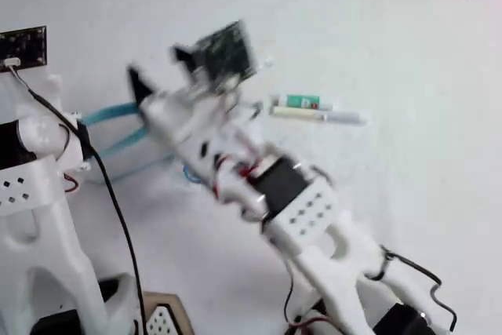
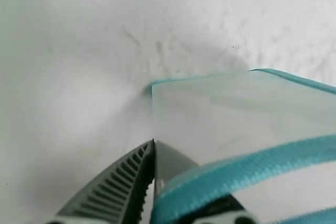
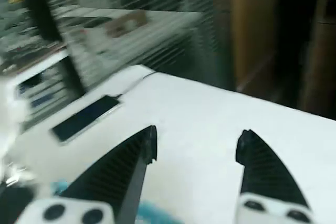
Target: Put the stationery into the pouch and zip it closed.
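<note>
The clear pouch (image 2: 220, 119) with teal zipper tape lies on the white table, and my left gripper (image 2: 153, 148) is shut on its edge beside the zipper. In the high view the pouch's teal strips (image 1: 118, 113) run from the left arm toward the centre, and the right arm covers the rest of it. My right gripper (image 3: 197, 140) is open, raised off the table and holds nothing. From above, the right gripper (image 1: 161, 70) hangs over the pouch area. A green-labelled glue stick (image 1: 302, 102) and a pale pen (image 1: 318, 115) lie side by side on the table, right of that gripper.
The left arm's wrist camera shows at the high view's left edge, and a black cable (image 1: 110, 194) trails past the left arm's base. A dark flat device (image 3: 86, 116) lies on the table in the right wrist view. Open tabletop stretches to the right of the stationery.
</note>
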Controlling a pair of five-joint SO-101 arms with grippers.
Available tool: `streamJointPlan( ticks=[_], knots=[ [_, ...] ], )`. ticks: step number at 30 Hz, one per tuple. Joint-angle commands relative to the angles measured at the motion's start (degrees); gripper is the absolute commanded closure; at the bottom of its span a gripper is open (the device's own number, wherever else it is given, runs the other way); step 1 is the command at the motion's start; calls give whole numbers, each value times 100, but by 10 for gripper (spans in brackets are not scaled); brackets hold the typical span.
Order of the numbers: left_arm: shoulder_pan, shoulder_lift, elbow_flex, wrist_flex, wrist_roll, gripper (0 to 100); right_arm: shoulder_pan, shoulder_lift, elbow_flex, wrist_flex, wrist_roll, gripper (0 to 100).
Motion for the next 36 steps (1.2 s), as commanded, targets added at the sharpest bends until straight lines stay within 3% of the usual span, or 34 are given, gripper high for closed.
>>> streamJointPlan(
  ticks=[1,5,10,16,22,36],
  knots=[
    [40,180,-18,-70,35,979,804,-4,-1187,1604,563,765],
    [40,180,-9,-70,35,979,1789,620,-1943,3099,2180,765],
    [40,180,9,-79,35,979,2976,2237,-2295,3776,4220,765],
    [40,180,18,-79,35,979,3222,3943,-2971,5007,6400,764],
    [40,180,18,-79,26,979,3240,5613,-4114,5095,6690,764],
    [40,189,26,-88,26,979,3143,9596,-8475,5525,7024,766]
  ],
)
